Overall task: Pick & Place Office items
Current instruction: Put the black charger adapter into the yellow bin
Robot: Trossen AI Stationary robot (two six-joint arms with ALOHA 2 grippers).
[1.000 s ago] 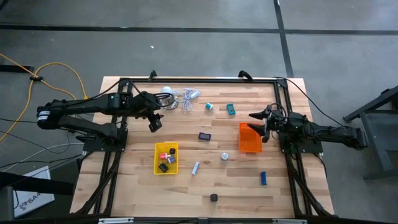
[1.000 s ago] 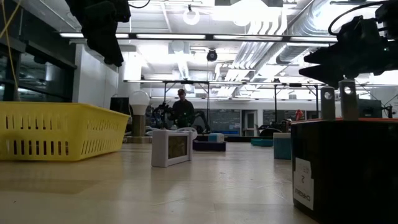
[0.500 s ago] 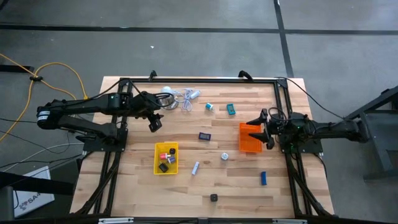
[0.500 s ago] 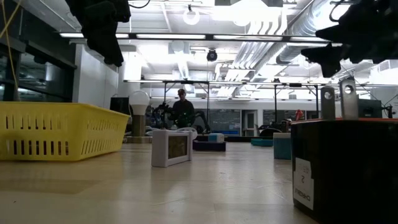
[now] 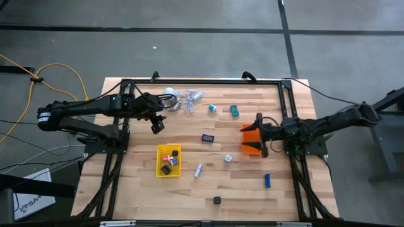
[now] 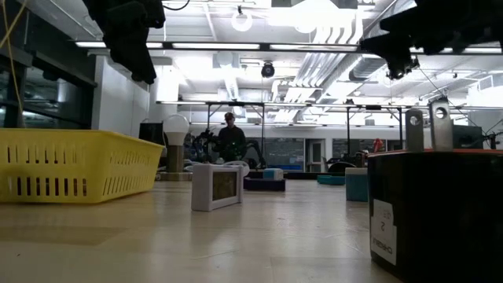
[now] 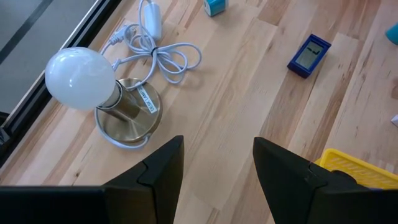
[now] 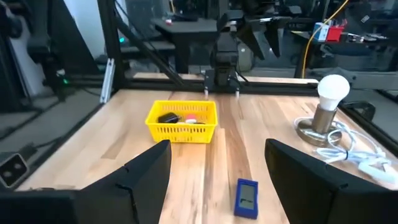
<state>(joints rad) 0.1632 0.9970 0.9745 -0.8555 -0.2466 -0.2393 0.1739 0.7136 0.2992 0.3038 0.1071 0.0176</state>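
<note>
right arm reaching over the orange tray, left arm waiting by the lamp

from above, we are seeing the right gripper (image 5: 251, 140) hovering over the orange tray (image 5: 255, 147), fingers apart and holding nothing we can make out; the left gripper (image 5: 157, 125) is hanging near the table's far left, beside the white lamp (image 5: 169, 92), its fingers partly apart and empty; the office items are lying scattered on the wooden table (image 5: 189, 195): a blue block (image 5: 267, 181), a dark blue item (image 5: 207, 137), a teal piece (image 5: 234, 111), a small black piece (image 5: 216, 200); a few are already sitting in the yellow tray (image 5: 168, 161).

at table height, we are looking past the yellow tray (image 6: 75, 165) and a small white-framed item (image 6: 216, 186) into a lit workshop, where a person (image 6: 229, 137) is standing far back.

through the left wrist camera, we are seeing the lamp (image 7: 81, 79) and its coiled cord (image 7: 158, 53), with the dark blue item (image 7: 309, 55) well apart.

through the right wrist camera, the fingers (image 8: 140, 177) are standing wide, framing the dark blue item (image 8: 247, 198) and the yellow tray (image 8: 181, 121).

we are judging the risks: the right gripper, well above the orange tray, could knock or drag it on coming down; small pieces could slide on the smooth wood; the left arm could snag the cord.
</note>
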